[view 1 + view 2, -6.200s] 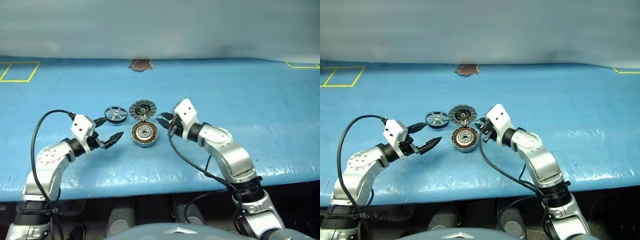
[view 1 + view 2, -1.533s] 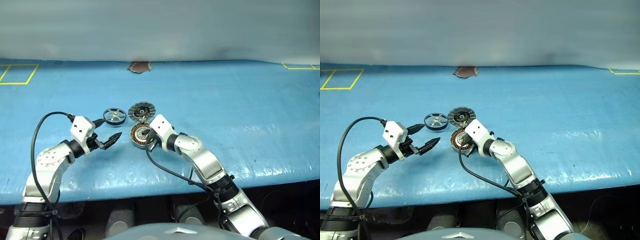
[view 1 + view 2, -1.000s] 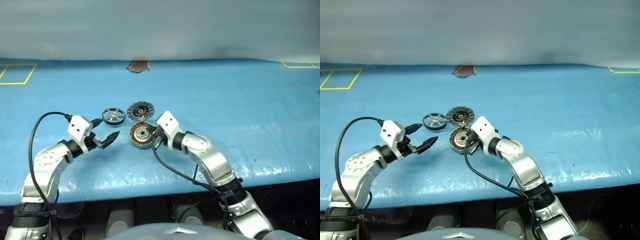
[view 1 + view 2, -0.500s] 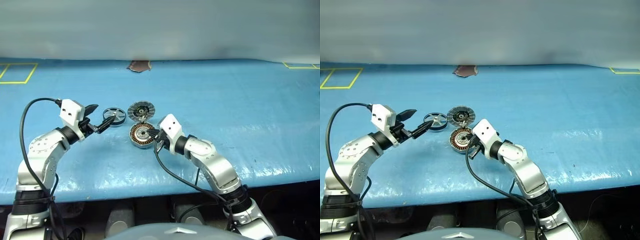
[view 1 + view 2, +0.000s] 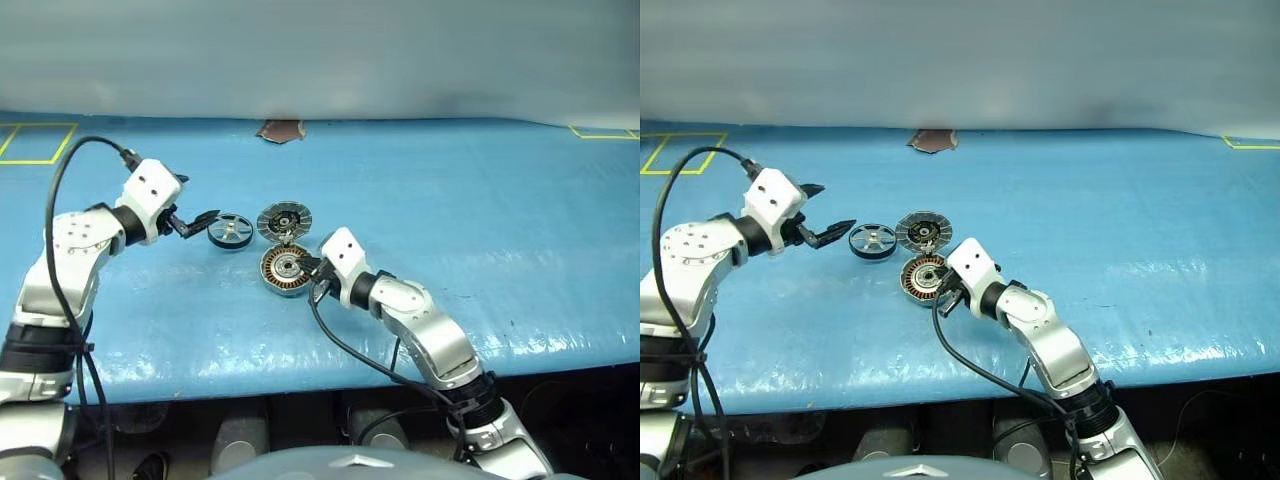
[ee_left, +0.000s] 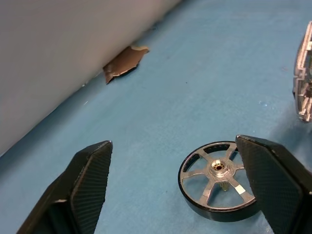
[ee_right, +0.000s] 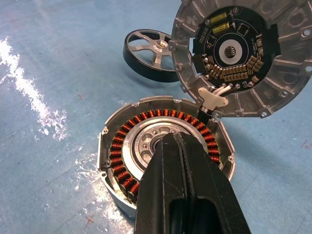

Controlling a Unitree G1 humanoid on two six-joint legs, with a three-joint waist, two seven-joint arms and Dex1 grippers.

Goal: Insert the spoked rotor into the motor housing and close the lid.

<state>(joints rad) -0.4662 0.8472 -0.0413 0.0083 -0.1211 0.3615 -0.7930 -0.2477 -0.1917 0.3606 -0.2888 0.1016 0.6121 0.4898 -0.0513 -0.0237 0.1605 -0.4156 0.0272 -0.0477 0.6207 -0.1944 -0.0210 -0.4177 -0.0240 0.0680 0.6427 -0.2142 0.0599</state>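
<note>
Blue tabletop (image 5: 450,200) carries three motor parts grouped near centre.

Spoked rotor (image 5: 230,231) is seen lying flat on the tabletop, at about 10 o'clock from the motor housing (image 5: 285,270) and at 9 o'clock from the lid (image 5: 285,219). In the left wrist view the rotor (image 6: 220,181) is shown with silver spokes and hub uppermost, dark rim resting on the surface.

Motor housing is set flat, copper windings (image 7: 126,146) exposed in a ring around the silver centre bearing. The lid is located at 12 o'clock from the housing, just beside it, inner face with circuit parts turned up; its rim appears to meet the housing edge at a small white clip (image 7: 212,99).

Left claw (image 5: 197,220) is held wide, above the tabletop, at 9 o'clock from the rotor; one black finger (image 6: 87,180) is seen well clear of the rotor, the other (image 6: 275,180) just beside its rim. Nothing is gripped.

Right claw (image 7: 183,161) is closed, fingers pressed together with nothing between them, tip positioned over the housing's centre bearing. Contact with the bearing cannot be told.

A brown torn patch (image 5: 281,130) is noted at the tabletop's far edge.
</note>
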